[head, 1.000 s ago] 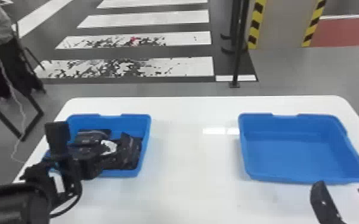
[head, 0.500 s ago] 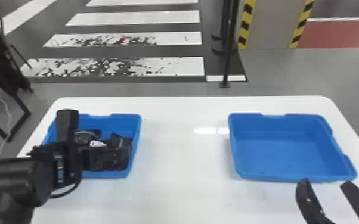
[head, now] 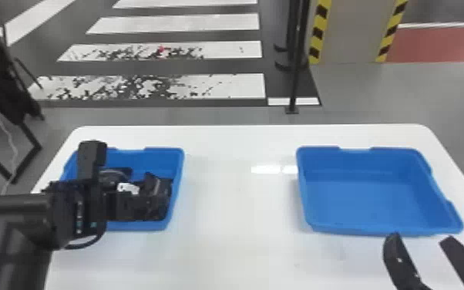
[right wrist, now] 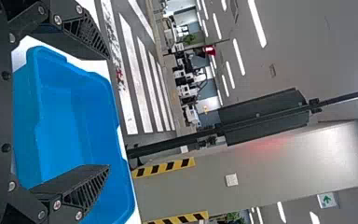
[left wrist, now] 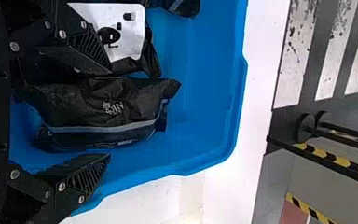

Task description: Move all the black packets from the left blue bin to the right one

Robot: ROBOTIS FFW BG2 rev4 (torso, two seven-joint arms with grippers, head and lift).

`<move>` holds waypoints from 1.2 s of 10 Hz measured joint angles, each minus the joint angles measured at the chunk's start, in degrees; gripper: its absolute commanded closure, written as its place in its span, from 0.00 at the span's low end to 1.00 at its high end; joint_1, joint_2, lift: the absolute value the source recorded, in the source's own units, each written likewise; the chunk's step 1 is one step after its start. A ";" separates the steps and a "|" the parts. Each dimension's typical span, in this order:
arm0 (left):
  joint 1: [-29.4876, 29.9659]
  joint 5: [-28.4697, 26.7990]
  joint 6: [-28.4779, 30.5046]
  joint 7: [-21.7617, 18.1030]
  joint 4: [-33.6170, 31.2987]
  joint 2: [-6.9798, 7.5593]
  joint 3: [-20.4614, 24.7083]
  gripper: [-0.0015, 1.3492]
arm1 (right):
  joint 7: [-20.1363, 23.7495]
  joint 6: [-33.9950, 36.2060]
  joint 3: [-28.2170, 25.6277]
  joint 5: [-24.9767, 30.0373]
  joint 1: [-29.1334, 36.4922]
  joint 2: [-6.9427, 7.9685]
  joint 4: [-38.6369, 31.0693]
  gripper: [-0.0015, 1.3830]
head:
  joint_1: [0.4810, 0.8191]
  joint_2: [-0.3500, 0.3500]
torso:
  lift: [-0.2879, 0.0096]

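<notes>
Left blue bin (head: 175, 162) on white table (head: 235, 250): black packets (left wrist: 112, 102) inside, one with a pale stripe, in the part toward the table's middle; white, holed piece (left wrist: 126, 30) among the dark wrapping. Right blue bin (head: 358, 152): well apart, floor and walls in plain view. Left gripper (head: 98, 200) over left bin, arm in from the left edge; fingers spread, striped packet in the gap. Contact: cannot tell. Right gripper (head: 422, 239) at right bin's near side, fingers apart, lower part cut off by bottom edge. Head view: left fingertips hard to separate from dark packets.
</notes>
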 measured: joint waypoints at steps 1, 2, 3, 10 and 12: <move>-1.22 -0.14 0.61 0.01 1.69 0.04 -0.33 0.53 | 0.00 0.00 0.01 -0.05 -0.07 0.00 0.07 0.15 | 0.63 0.62 | 0.50; -2.46 0.06 1.13 0.00 3.39 0.08 -0.76 0.62 | 0.01 0.00 0.01 -0.19 -0.12 0.02 0.19 0.15 | 0.63 0.62 | 0.50; -3.39 0.38 1.50 0.00 4.76 0.11 -1.20 0.61 | 0.06 0.00 0.06 -0.47 -0.16 0.02 0.40 0.15 | 0.63 0.61 | 0.50; 0.49 -2.48 -4.13 -3.15 0.55 -0.02 0.85 0.90 | 0.58 0.00 0.12 -1.68 -0.07 -0.04 0.11 0.15 | 0.63 0.64 | 0.50; 5.86 0.71 -2.87 -5.05 -10.42 -0.02 3.66 0.90 | 2.29 0.36 0.12 -3.42 -0.25 -0.09 -0.89 0.15 | 0.63 0.63 | 0.50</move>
